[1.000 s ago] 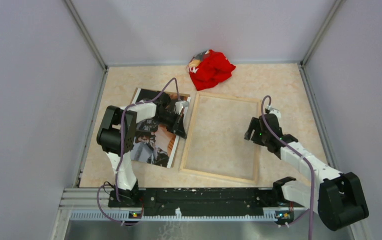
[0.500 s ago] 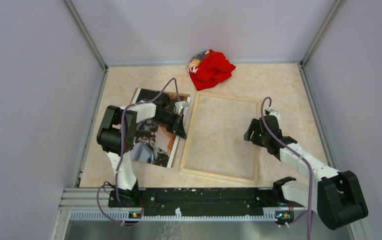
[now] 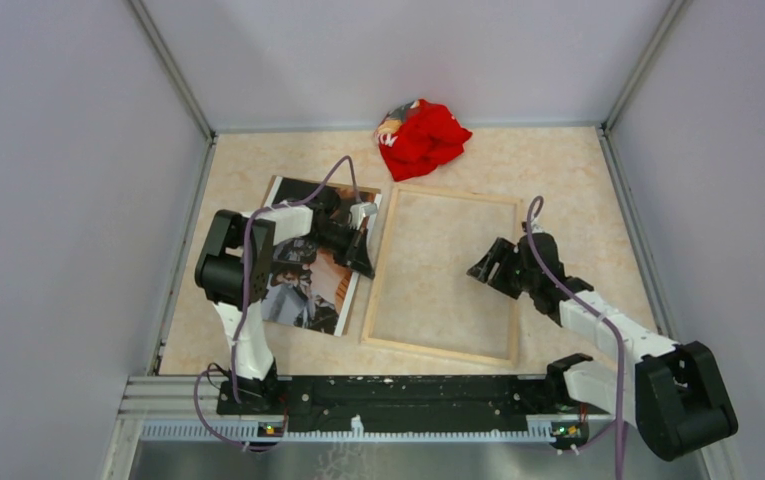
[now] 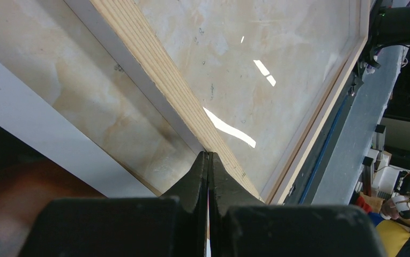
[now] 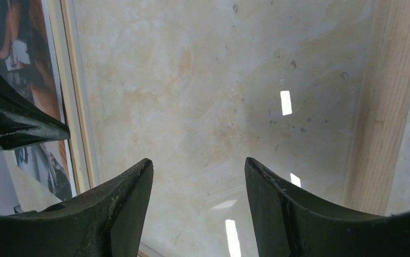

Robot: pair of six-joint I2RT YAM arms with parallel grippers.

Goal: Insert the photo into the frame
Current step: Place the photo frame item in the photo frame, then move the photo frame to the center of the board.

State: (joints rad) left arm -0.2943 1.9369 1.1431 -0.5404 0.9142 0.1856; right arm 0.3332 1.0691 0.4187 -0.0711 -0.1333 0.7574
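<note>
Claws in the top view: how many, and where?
2. Left claw, shut, at the photo's edge beside the frame; right claw, open, above the frame's pane. None hidden.

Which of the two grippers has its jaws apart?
The right gripper, above the frame: its jaws stand clearly apart. The left gripper, by the photo, has them pressed together.

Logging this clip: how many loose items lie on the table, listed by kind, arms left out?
photo: 1
frame: 1
red cloth bundle: 1
Total: 3
</note>
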